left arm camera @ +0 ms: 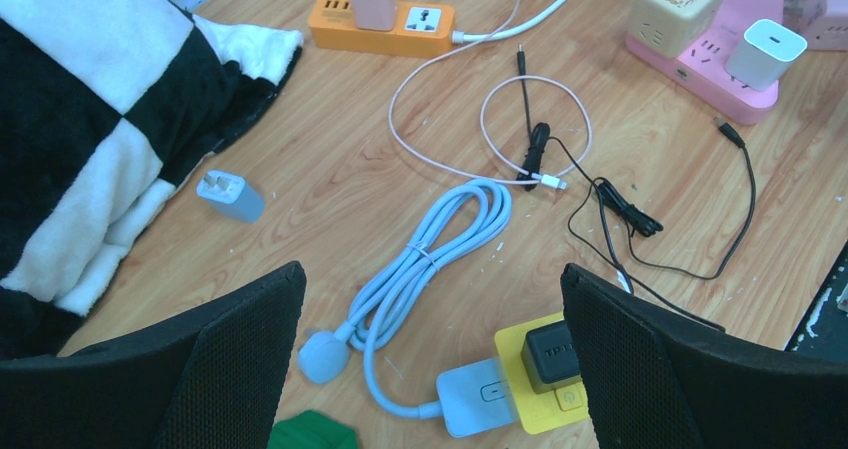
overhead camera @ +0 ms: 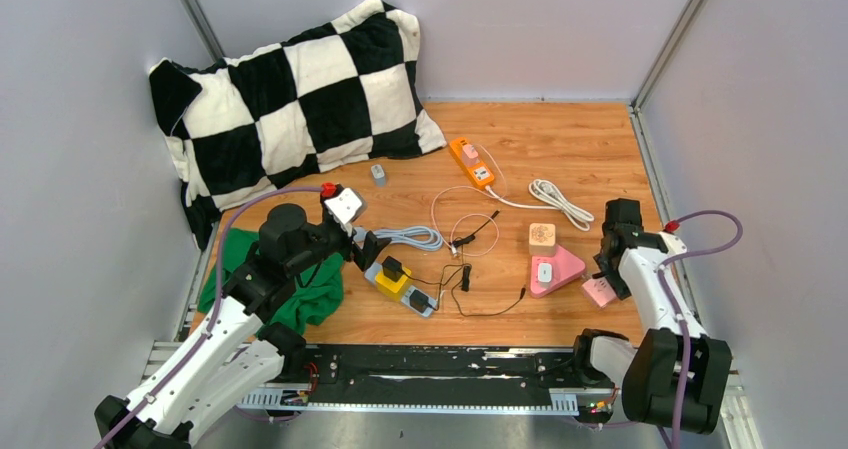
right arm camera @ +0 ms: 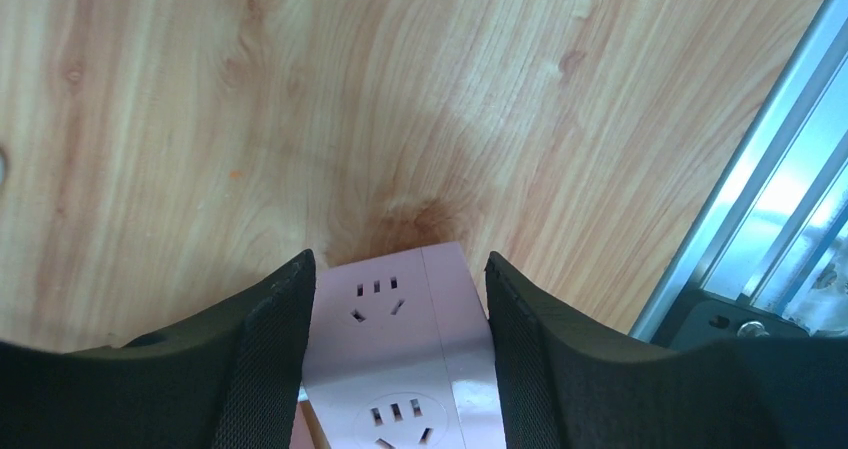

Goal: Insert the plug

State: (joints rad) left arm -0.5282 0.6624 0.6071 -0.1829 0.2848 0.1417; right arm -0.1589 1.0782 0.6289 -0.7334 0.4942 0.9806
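Pink socket block (right arm camera: 395,349): right gripper (right arm camera: 397,269) fingers pressed against both its sides, beside table rail (right arm camera: 760,169) | left gripper (left arm camera: 432,274) wide open, empty, above light-blue cord plug (left arm camera: 325,355), which lies loose | RISK: an end-on hold may let the block twist and misalign insertion | TEXT: "TP" on black adapter (left arm camera: 551,354), remainder hidden.

Tabletop (overhead camera: 600,149) holdings:
- Far left corner: pillow (overhead camera: 300,99), with a small adapter (overhead camera: 378,174) just before it.
- Far centre: power strip (overhead camera: 471,162), with a bundled cord (overhead camera: 560,201) to its right.
- Centre: coiled cable (overhead camera: 410,237).
- Near left edge: cloth (overhead camera: 300,289).
- Right of the cloth: flat socket block (overhead camera: 412,299), carrying a plug (overhead camera: 393,269).
- Right of centre: triangular base (overhead camera: 568,262).
- Right edge: cube socket (right arm camera: 395,339), between the right claw (right arm camera: 397,269) fingers.
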